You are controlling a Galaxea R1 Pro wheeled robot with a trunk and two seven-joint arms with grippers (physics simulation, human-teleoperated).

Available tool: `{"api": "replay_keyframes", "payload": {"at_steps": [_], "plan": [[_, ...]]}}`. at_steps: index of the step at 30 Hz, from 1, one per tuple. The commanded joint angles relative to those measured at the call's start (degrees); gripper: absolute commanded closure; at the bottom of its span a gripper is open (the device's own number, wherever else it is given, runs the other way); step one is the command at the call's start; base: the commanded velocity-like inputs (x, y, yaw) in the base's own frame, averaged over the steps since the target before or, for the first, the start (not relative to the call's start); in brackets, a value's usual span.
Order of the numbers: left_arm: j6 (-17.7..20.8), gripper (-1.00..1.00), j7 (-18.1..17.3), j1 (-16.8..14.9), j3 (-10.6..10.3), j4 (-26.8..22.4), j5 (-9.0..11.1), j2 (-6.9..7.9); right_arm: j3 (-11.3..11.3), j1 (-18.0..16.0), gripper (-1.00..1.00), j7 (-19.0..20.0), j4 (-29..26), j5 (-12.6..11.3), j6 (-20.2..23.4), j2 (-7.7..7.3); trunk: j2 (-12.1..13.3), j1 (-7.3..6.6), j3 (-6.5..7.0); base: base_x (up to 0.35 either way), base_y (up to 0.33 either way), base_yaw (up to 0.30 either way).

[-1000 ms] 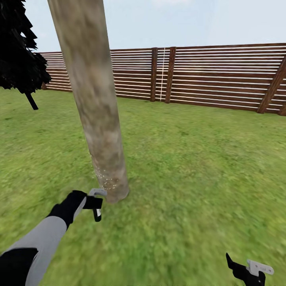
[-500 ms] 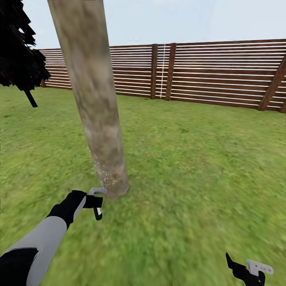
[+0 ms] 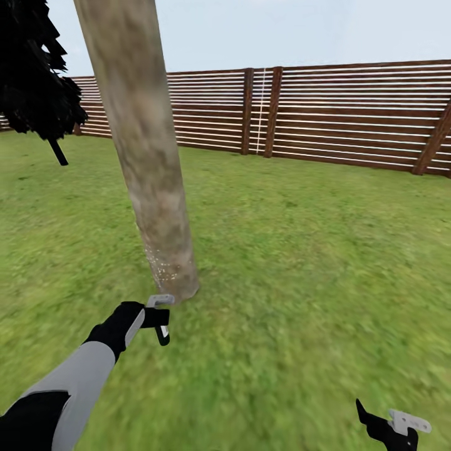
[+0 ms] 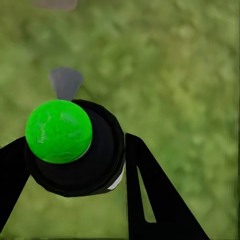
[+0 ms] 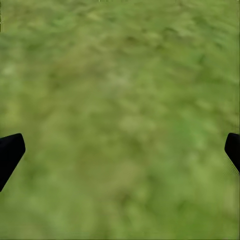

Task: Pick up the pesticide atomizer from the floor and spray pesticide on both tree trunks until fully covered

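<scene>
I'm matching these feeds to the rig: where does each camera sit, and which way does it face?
Head view: on the head, facing forward-down at the tree trunk and fence; both arms show.
Left wrist view: along the left gripper, shut on the pesticide atomizer.
Right wrist view: along the open right gripper.
All share the grass.

Head view forward-down over grass (image 3: 300,263); wrist views — close, grass-facing
</scene>
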Motion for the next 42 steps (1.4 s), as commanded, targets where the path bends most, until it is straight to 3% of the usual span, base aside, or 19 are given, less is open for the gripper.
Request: {"api": "replay_keyframes", "payload": {"at_steps": [1,8,10,12,14,16,17,19,21,23,25,26,28,29,31,35,37,39,42], "plan": [[0.00,1.00,0.00,0.00,0.00,0.01,0.06,0.00,0.00,0.00,-1.00,-0.01,0.00,0.00,0.00,0.00,0.00,0.00,-0.05,0.000,-0.269,0.228],[0.68,1.00,-0.06,-0.30,-0.45,-2.88,0.24,-0.59,0.00,0.00,-1.00,-0.05,0.00,0.00,0.00,0.00,0.00,0.00,-0.13,-0.105,-0.138,0.068],[3.78,1.00,0.57,-0.41,-0.63,-9.63,-0.42,-2.48,0.00,0.00,-1.00,-0.07,0.00,0.00,0.00,-0.06,0.00,0.00,-0.13,-0.002,-0.002,0.000],[10.72,1.00,1.79,-0.48,-0.64,-15.41,-0.55,-2.39,0.00,0.00,-1.00,-0.08,0.00,0.00,0.00,-0.08,0.00,0.00,-0.13,0.000,0.000,0.000],[14.63,1.00,2.04,-0.51,-0.37,-19.05,-0.60,-0.77,0.00,0.00,-1.00,-0.07,0.00,0.00,0.00,-0.08,0.00,0.00,-0.13,0.000,0.000,0.000],[16.77,1.00,2.03,-0.52,-0.33,-20.16,-0.54,2.00,-0.05,0.00,-1.00,-0.12,0.00,0.00,0.00,-0.09,0.00,0.00,-0.13,0.000,0.000,0.000],[17.95,1.00,2.02,-0.62,-0.55,-20.36,-0.54,2.59,-0.05,0.00,-1.00,-0.13,0.03,0.00,0.00,-0.09,0.00,0.00,-0.13,0.000,0.000,0.000],[20.83,1.00,2.08,-0.89,-0.77,-20.52,-0.44,1.84,-0.05,0.00,-1.00,-0.14,0.02,0.00,0.00,-0.09,0.00,0.00,-0.13,0.000,0.000,0.000],[22.84,1.00,2.21,-1.81,-1.20,-21.07,-0.86,-0.49,-0.08,0.00,-1.00,-0.14,0.00,0.00,0.00,-0.12,0.00,0.00,-0.13,0.000,0.000,0.000],[23.71,1.00,2.35,-3.64,-1.41,-22.28,-3.45,-1.83,-0.09,0.00,-1.00,-0.12,0.00,0.00,0.00,-0.09,0.00,0.00,-0.13,0.000,0.000,0.000],[23.91,1.00,2.37,-4.90,-1.17,-22.62,-4.52,-1.25,-0.09,0.00,-1.00,-0.11,0.00,0.00,0.00,-0.09,0.00,0.00,-0.13,0.000,0.000,0.000],[23.97,1.00,2.37,-5.52,-1.03,-22.66,-4.72,0.50,-0.07,0.00,-1.00,-0.11,0.02,0.01,0.00,-0.09,0.00,0.00,-0.13,0.000,0.000,0.000],[24.17,1.00,2.31,-6.21,-0.82,-22.66,-4.51,5.49,-0.01,0.00,-1.00,-0.10,0.08,0.07,0.00,-0.09,0.00,0.00,-0.13,0.000,0.000,0.000],[24.22,1.00,2.30,-6.38,-0.71,-22.67,-4.40,6.46,0.00,0.00,-1.00,-0.11,0.08,0.08,0.00,-0.09,0.00,0.00,-0.13,0.000,0.000,0.000],[24.28,1.00,2.29,-6.46,-0.72,-22.72,-4.27,6.36,0.00,0.00,-1.00,-0.11,0.09,0.08,0.00,-0.09,0.00,0.00,-0.13,0.000,0.000,0.000],[24.56,1.00,2.29,-7.47,-1.03,-22.64,-4.39,0.63,0.00,0.00,-1.00,-0.11,0.09,0.09,0.00,-0.09,0.00,0.00,-0.13,0.000,0.000,0.000],[24.61,1.00,2.29,-8.99,-1.05,-22.11,-4.46,-0.42,0.00,0.00,-1.00,-0.14,0.09,0.09,0.00,-0.09,0.00,0.00,-0.13,0.000,0.000,0.000],[24.68,1.00,2.29,-9.70,-0.78,-21.96,-4.52,0.59,0.00,0.00,-1.00,-0.11,0.09,0.09,0.00,-0.09,0.00,0.00,-0.13,0.000,0.000,0.000],[24.76,1.00,2.00,-10.49,-0.67,-21.88,-4.28,4.23,0.00,0.00,-1.00,-0.12,0.17,0.09,0.00,-0.09,0.00,0.00,-0.13,0.000,0.000,0.000]]}}
